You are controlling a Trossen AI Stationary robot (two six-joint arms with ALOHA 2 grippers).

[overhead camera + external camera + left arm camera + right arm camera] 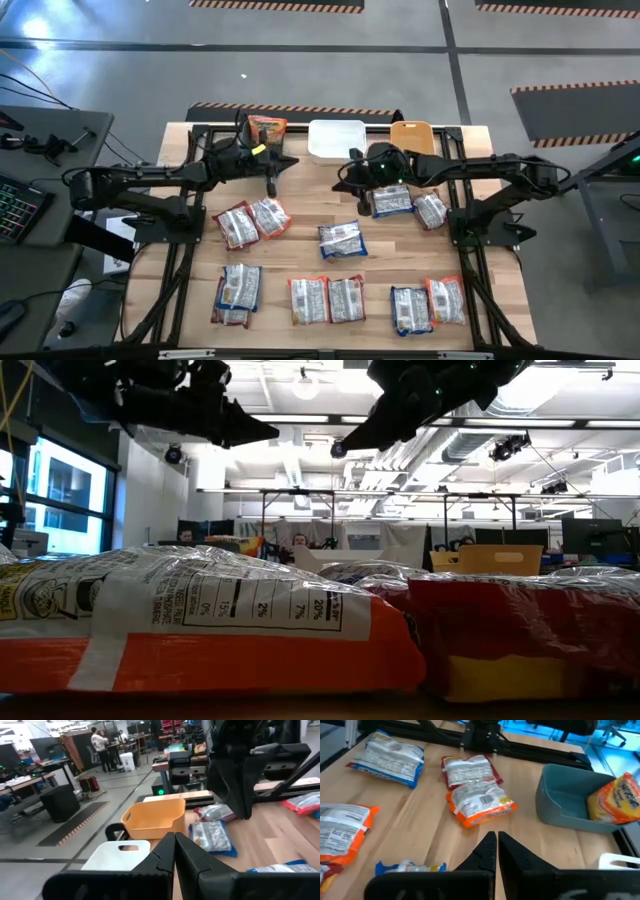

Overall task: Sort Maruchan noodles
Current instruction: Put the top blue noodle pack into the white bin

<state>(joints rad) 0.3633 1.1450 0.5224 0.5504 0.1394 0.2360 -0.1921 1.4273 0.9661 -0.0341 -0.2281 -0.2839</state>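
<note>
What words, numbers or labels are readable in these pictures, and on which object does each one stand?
"20%", "7%", "2%": in the printed table on the silvery back of the nearest orange-edged packet, low view.
Remaining print on that packet: too blurred to read.
Print on the other packets: too small or blurred in every view.
Teal bin, orange bin, white bin: no text visible.
</note>
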